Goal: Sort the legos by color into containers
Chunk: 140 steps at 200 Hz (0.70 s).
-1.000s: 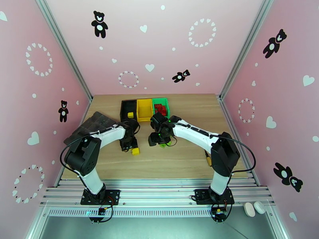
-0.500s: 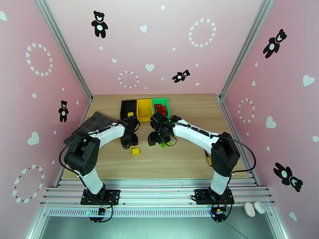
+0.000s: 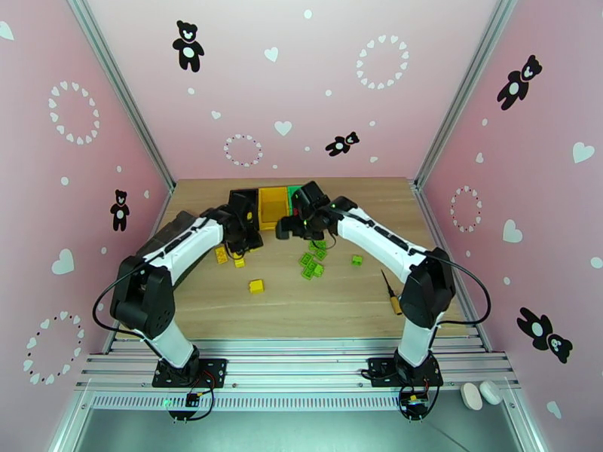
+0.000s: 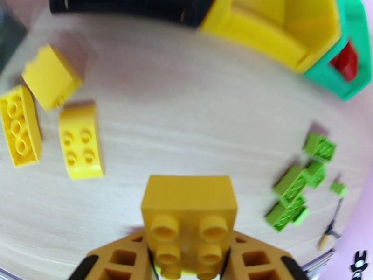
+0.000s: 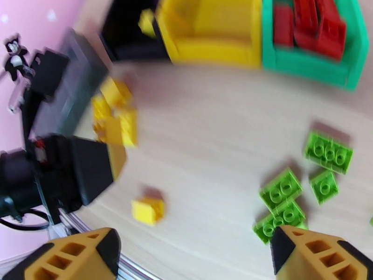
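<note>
at the far left of the wooden table a dark grey segmented tray lies partly under the left arm. the left gripper hangs above the wood just in front of the black rectangular plastic bin, its jaws clamped on a yellow studded plastic brick, studs showing in the wrist view. just left of it three loose yellow bricks lie close together on the wood, and a fourth small yellow brick sits alone nearer the arm bases. the three bins stand in a row at the back, side by side: black, then the yellow plastic bin, then the green plastic bin. one yellow brick lies in the black bin and several red bricks lie in the green one. the right gripper hovers in front of the yellow and green bins with its jaws spread wide. right of it a scatter of green studded bricks lies on the wood, some touching, with one green brick apart further right. a small wooden-handled screwdriver lies near the right arm, well clear of the bricks.
</note>
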Each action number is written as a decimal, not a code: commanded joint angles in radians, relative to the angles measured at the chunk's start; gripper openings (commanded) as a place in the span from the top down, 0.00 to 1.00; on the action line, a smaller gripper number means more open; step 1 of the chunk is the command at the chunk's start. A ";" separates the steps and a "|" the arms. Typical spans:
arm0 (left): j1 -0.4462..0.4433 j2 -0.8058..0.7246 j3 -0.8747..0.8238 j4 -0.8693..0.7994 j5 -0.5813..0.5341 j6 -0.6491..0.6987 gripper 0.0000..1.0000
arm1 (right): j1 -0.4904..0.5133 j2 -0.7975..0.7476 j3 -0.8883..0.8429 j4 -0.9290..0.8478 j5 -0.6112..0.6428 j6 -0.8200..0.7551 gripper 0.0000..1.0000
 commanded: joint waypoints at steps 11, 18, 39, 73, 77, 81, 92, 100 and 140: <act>0.061 0.046 0.101 -0.036 0.046 0.017 0.70 | -0.003 0.089 0.096 -0.011 -0.016 0.007 0.01; 0.072 0.063 0.123 -0.043 0.043 0.021 0.70 | -0.016 0.115 0.123 -0.025 -0.063 0.019 0.01; 0.106 0.117 0.195 -0.061 0.036 0.035 0.69 | -0.051 0.166 0.131 0.009 -0.185 0.064 0.01; 0.146 0.231 0.341 -0.099 0.021 0.063 0.69 | -0.053 0.173 0.121 0.080 -0.191 0.059 0.01; 0.149 0.248 0.361 -0.105 0.020 0.068 0.69 | -0.055 0.183 0.135 0.075 -0.194 0.056 0.01; 0.152 0.263 0.380 -0.110 0.017 0.071 0.69 | -0.055 0.196 0.154 0.060 -0.197 0.051 0.01; 0.160 0.308 0.436 -0.129 0.013 0.080 0.69 | -0.057 0.239 0.214 0.021 -0.217 0.040 0.05; 0.165 0.341 0.476 -0.140 0.008 0.087 0.69 | -0.057 0.265 0.239 0.010 -0.236 0.037 0.07; 0.194 0.497 0.688 -0.208 0.001 0.109 0.66 | -0.059 0.299 0.256 0.053 -0.290 0.057 0.10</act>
